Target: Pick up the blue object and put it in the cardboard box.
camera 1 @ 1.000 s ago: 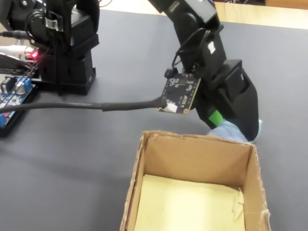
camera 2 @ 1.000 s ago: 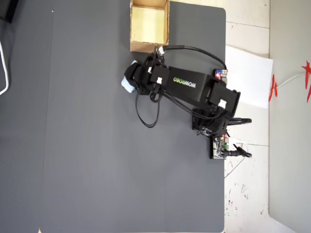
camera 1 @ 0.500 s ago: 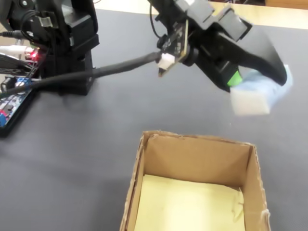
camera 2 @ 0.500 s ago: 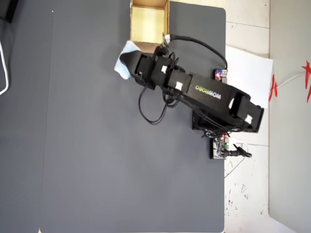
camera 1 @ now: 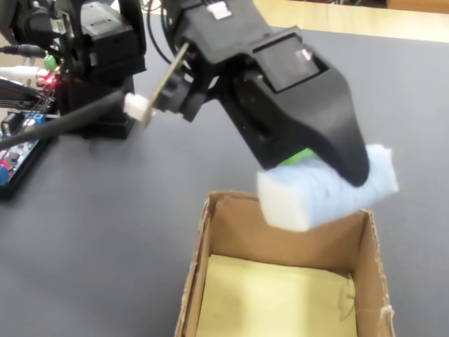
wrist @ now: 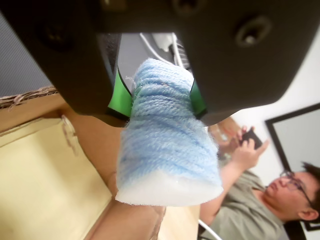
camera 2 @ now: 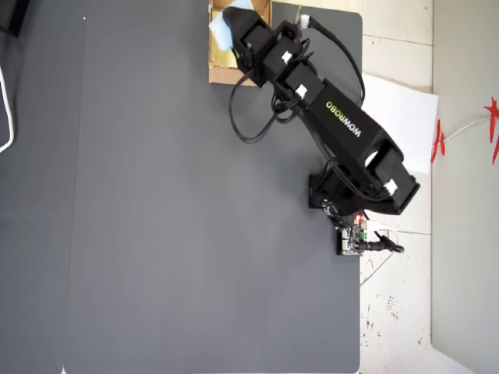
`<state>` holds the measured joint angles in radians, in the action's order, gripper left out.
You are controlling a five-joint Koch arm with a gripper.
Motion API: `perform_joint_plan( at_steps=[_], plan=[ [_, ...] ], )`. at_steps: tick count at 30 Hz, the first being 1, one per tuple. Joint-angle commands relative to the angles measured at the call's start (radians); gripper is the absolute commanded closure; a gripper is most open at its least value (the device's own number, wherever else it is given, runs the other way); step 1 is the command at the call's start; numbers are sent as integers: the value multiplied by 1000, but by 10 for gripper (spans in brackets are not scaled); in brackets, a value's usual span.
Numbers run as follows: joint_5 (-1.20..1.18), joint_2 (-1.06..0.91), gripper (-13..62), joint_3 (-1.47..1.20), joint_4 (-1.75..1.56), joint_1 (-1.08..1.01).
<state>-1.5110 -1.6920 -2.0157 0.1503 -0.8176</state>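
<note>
The blue object point(wrist: 167, 145) is a pale blue yarn-wrapped lump with a white foam end. It is clamped between the green-padded jaws of my gripper point(wrist: 162, 97), which is shut on it. In the fixed view the blue object point(camera 1: 330, 191) hangs just above the far wall of the cardboard box point(camera 1: 210, 239), over its open top. The box shows a pale yellow floor point(wrist: 45, 185) below and left of the lump in the wrist view. From overhead, the blue object point(camera 2: 222, 31) and the box point(camera 2: 226, 74) sit at the top edge, partly under the arm.
A dark grey mat point(camera 2: 179, 234) covers the table. The arm's base and a circuit board point(camera 2: 355, 234) stand at the mat's right edge, with cables point(camera 1: 28, 77) at the fixed view's left. A seated person point(wrist: 270, 195) shows in the wrist view's background.
</note>
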Motion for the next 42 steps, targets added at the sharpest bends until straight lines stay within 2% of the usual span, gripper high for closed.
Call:
perform_joint_plan(
  at_steps=[1, 4, 8, 15, 24, 42],
  plan=[
    [-20, -17, 274, 61, 37, -6],
    [-21, -25, 187, 51, 95, -6],
    [-64, -40, 140, 12, 98, -14],
    [-103, -97, 143, -32, 28, 12],
    [-127, -193, 142, -161, -92, 195],
    [-170, -520, 149, -752, -359, 583]
  ],
)
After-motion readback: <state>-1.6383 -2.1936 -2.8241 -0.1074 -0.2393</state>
